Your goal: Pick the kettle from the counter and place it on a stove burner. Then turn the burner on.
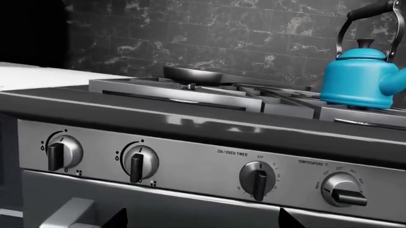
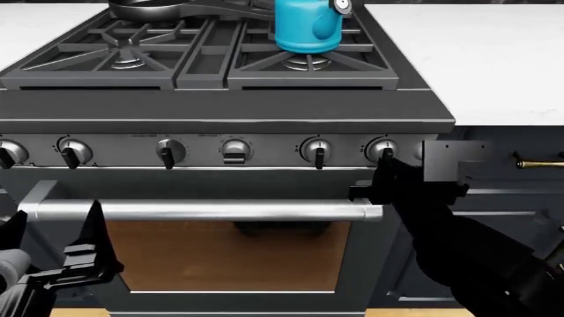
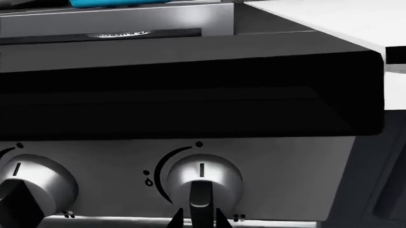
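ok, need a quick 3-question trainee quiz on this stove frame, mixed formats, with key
1. True or false: the kettle rests on the counter.
2. Multiple choice: the right gripper is
A. at the rightmost front knob
B. on the oven door handle
C. over the frying pan
3. Fill in: the left gripper hangs low in front of the oven ____.

Key
1. False: it sits on the grate over the right stove burner.
2. A: in the right wrist view, fingertips straddle that knob's grip.
3. door.
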`<state>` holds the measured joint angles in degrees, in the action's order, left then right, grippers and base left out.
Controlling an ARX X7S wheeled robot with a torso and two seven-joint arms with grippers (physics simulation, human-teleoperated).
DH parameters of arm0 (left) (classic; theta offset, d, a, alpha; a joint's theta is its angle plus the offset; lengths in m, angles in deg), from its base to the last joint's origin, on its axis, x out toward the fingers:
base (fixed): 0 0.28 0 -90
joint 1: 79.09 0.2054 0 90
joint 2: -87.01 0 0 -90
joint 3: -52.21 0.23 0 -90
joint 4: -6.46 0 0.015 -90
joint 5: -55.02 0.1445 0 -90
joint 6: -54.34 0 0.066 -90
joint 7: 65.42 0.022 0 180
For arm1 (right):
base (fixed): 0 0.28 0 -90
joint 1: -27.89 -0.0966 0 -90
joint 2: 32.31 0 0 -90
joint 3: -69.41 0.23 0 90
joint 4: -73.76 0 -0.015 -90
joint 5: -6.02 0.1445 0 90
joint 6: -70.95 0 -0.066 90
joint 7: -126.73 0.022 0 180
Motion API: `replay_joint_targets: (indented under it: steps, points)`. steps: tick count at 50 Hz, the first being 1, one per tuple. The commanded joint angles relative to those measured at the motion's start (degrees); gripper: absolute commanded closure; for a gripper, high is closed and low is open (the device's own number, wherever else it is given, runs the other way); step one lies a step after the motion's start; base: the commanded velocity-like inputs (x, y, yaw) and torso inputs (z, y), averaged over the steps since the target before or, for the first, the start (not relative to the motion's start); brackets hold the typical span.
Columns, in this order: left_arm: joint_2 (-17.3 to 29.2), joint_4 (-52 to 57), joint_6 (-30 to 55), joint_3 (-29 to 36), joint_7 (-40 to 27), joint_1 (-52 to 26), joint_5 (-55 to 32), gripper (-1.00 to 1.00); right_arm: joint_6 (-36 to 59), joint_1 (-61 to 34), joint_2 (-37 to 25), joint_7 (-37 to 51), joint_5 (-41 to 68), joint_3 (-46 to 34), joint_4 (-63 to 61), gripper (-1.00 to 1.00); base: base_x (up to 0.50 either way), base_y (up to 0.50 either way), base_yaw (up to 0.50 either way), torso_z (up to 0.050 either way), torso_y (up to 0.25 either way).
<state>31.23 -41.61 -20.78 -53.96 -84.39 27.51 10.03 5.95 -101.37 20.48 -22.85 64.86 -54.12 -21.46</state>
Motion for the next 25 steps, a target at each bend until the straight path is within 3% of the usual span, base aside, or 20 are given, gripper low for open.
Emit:
replay_joint_targets:
  steps: [1, 25]
  points:
    - [-0.03, -0.14, -0.05, 0.17, -0.04, -0.03, 0.02, -1.00, -0.18, -0.08, 0.12, -0.40, -0.41, -0.25, 0.24, 1.00, 0.00, 0.00, 0.00, 0.000, 0.000]
    - [-0.31, -0.64, -0.52, 0.65, 0.20, 0.02, 0.39, -1.00, 1.92, -0.84, -1.31, -0.07, -3.30, -2.76, -1.42, 1.00, 0.00, 0.00, 0.00, 0.000, 0.000]
